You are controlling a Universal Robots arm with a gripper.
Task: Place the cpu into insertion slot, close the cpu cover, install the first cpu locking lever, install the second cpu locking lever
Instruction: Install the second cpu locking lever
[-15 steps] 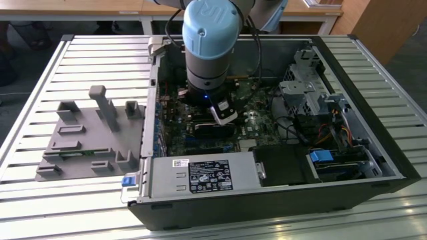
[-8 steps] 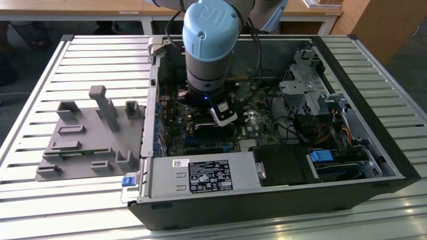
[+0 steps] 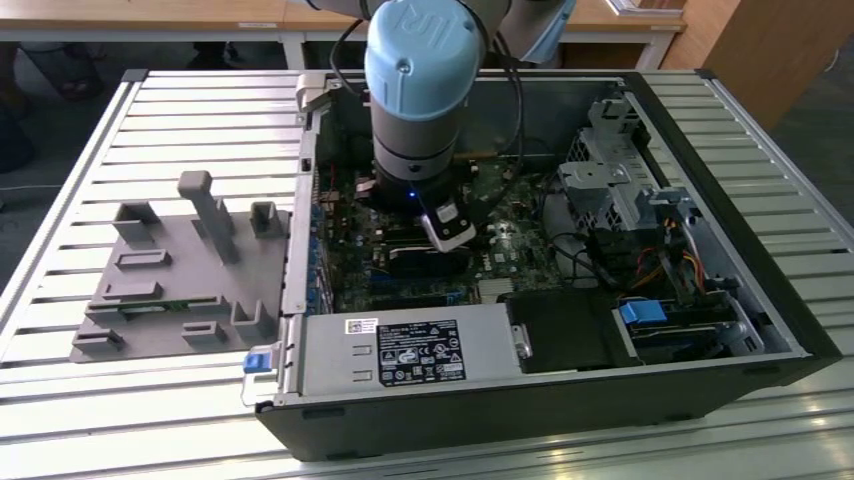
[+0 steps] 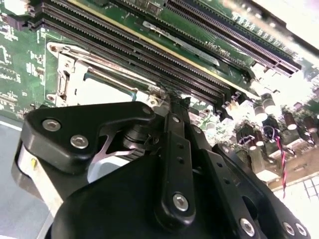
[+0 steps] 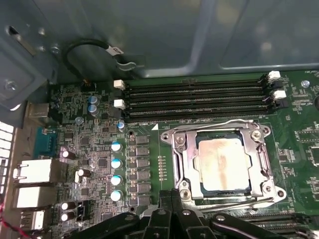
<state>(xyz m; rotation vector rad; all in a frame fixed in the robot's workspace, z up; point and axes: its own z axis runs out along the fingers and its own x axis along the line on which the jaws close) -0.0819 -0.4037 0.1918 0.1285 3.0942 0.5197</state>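
While the cpu (image 5: 223,162) sits flat in the insertion slot (image 5: 219,191), its pale metal top shows through the window of the cpu cover (image 5: 185,160), which lies closed down around it. Thin wire levers run along the edges of that frame, one across its far side (image 5: 219,124) and one along the side nearest the gripper (image 5: 234,204); whether either is fully hooked cannot be told. In the second wrist view the same silvery cover (image 4: 67,84) and the bright chip top (image 4: 102,92) lie just past the black gripper (image 4: 162,102).

Both wrist views show the gripper's black fingers (image 5: 172,199) drawn together into a narrow tip, with nothing held between them; the tip is at the edge of the cover, close to a corner, though contact cannot be made out.

Around the socket spreads the green circuit board (image 5: 99,149), with four long memory slots (image 5: 199,97) beside the cover and a row of small round capacitors (image 5: 115,171) on the other side.

In the exterior view the blue and grey arm (image 3: 420,90) reaches straight down into the open computer case (image 3: 747,330), which lies on a slatted metal table (image 3: 120,420). A grey plastic holder (image 3: 174,270) rests on the table at the exterior view's left of the case.
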